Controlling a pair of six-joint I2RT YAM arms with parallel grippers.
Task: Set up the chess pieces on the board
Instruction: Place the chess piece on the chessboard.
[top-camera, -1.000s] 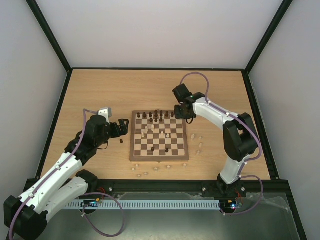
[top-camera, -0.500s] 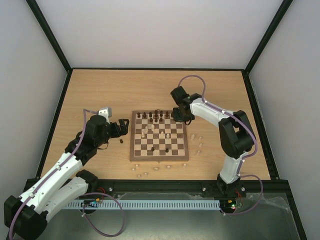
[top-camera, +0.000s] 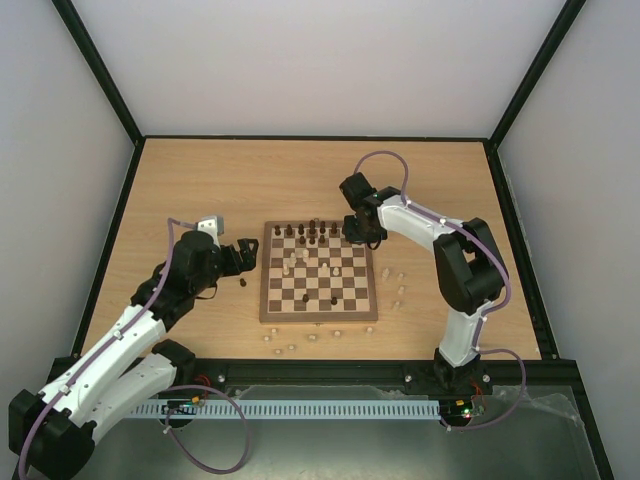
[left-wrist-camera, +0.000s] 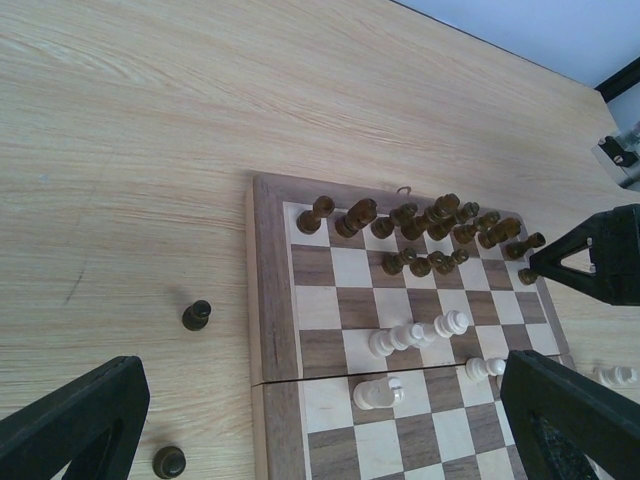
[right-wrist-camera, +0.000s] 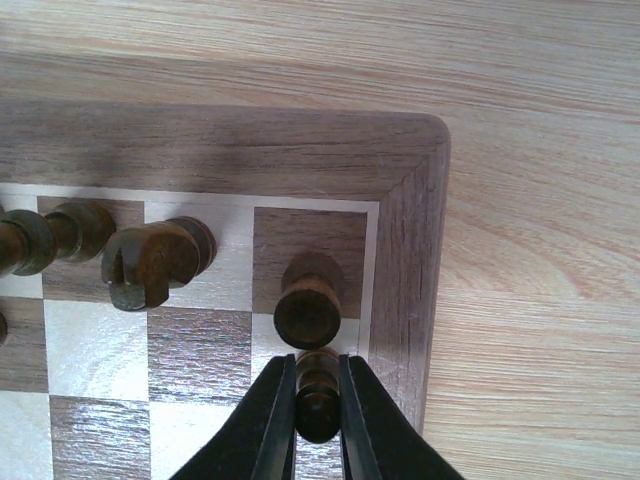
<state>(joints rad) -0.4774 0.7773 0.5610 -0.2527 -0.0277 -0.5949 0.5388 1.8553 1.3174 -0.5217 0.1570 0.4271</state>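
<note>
The dark pawn (right-wrist-camera: 318, 400) is clenched in your right claw (right-wrist-camera: 317, 365), over the board (right-wrist-camera: 240, 150), with the corner rook (right-wrist-camera: 308, 300) just ahead of the claw tips. Lower it straight (don't nudge that rook), centre it on its square, then release. Your left claw (left-wrist-camera: 320, 400) hangs spread wide above the bench (left-wrist-camera: 120, 150).

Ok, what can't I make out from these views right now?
Right wrist: whether the dark piece in the right pincer touches the board; fingers hide its base.
Top view: kinds of pieces, too small.
Left wrist: board's near rows, cut off by bottom edge.
</note>
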